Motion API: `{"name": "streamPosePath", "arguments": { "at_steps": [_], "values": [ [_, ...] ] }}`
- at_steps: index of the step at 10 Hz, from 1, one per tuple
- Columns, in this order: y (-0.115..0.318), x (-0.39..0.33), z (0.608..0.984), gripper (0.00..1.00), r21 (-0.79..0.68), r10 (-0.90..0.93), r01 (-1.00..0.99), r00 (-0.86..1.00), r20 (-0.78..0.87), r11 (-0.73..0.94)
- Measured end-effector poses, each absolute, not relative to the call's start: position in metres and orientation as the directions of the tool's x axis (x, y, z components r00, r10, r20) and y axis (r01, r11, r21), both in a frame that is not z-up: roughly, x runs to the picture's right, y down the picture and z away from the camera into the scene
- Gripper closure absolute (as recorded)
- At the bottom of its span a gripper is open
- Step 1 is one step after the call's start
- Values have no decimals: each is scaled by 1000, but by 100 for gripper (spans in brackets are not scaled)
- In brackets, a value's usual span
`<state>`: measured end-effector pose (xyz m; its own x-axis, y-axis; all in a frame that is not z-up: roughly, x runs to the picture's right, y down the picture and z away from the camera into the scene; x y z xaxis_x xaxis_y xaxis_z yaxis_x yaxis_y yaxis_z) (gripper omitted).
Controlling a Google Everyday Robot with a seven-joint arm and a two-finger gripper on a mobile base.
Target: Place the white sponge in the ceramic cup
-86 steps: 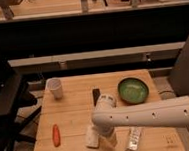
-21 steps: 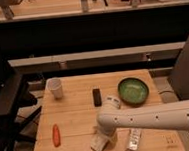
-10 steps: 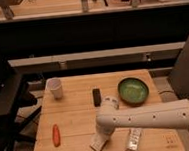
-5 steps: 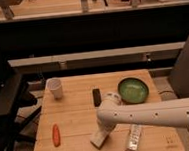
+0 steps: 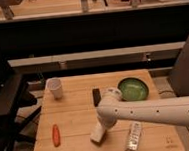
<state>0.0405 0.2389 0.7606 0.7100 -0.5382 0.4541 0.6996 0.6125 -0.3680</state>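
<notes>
Down low, gripper [image 5: 101, 131] at white sponge [image 5: 97, 135]

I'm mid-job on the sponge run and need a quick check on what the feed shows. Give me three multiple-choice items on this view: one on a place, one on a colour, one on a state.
1. Where is the ceramic cup?
A. far left corner of the table
B. inside the bowl
C. beside the tube

2. What colour is the bowl?
A. red
B. green
C. blue

3. Where is the white sponge now?
A. in the cup
B. in the bowl
C. at the claw, low over the table's near half

Answers:
1 A, the cup stands alone at that corner.
2 B, its inside is plainly green.
3 C, the sponge sits at the arm's tip, far from the cup.
</notes>
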Motion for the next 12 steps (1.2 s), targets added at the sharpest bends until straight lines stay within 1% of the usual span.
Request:
{"name": "streamPosePath", "arguments": {
  "at_steps": [3,11,12],
  "values": [
    [223,45,754,99,-368,-540,697,713,446,616],
    [190,52,765,99,-364,-553,705,706,441,609],
    [180,53,767,99,-364,-556,704,707,437,609]
  ]
}}
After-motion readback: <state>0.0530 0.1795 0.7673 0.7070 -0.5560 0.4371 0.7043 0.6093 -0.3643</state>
